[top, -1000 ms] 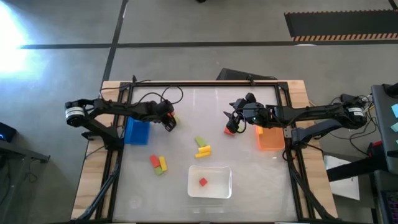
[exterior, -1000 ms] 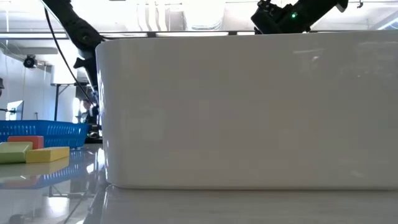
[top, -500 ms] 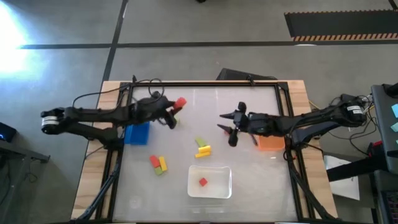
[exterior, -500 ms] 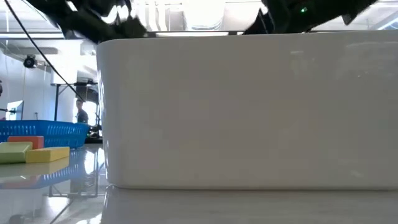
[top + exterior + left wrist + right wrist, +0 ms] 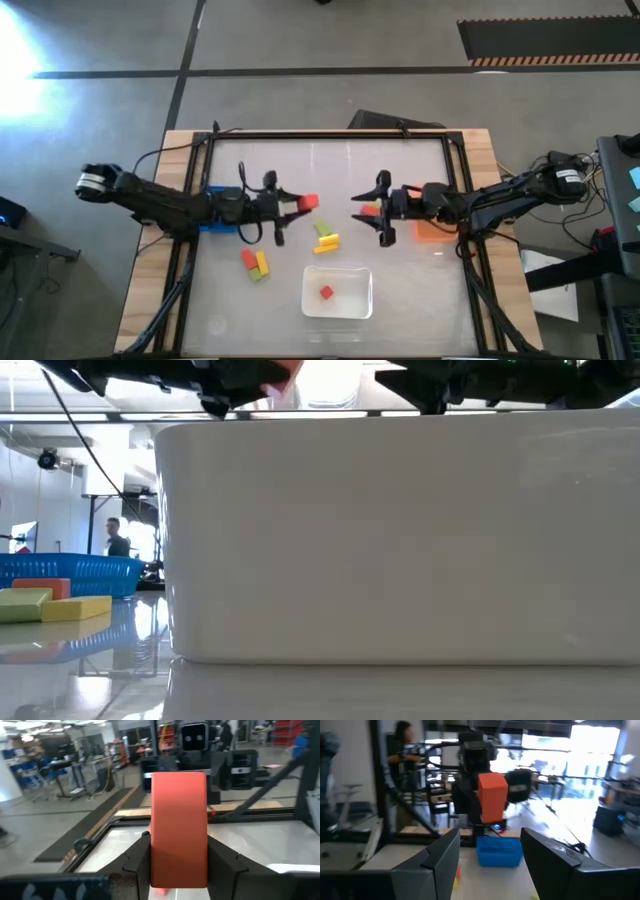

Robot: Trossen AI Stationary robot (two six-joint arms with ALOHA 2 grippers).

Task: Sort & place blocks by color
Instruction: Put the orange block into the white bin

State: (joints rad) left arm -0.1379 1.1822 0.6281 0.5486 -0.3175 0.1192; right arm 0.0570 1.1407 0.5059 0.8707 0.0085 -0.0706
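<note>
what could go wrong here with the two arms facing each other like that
1. The left gripper holds a red block out toward the open right gripper above the table; a mistimed release would likely drop it among the loose blocks below.
2. The grippers point at each other across a small gap, so an advance by either could make them collide.

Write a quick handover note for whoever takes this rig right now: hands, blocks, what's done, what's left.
Left hand: shut on a red block, held above mid-table, pointing at the right arm.
Right hand: open, empty, facing the left one.
Blocks: one red in the white tray; green and yellow pair mid-table; red, yellow, green cluster left of the tray.
Blue bin sits under the left arm, orange bin under the right.
Left: loose blocks unsorted.
</note>
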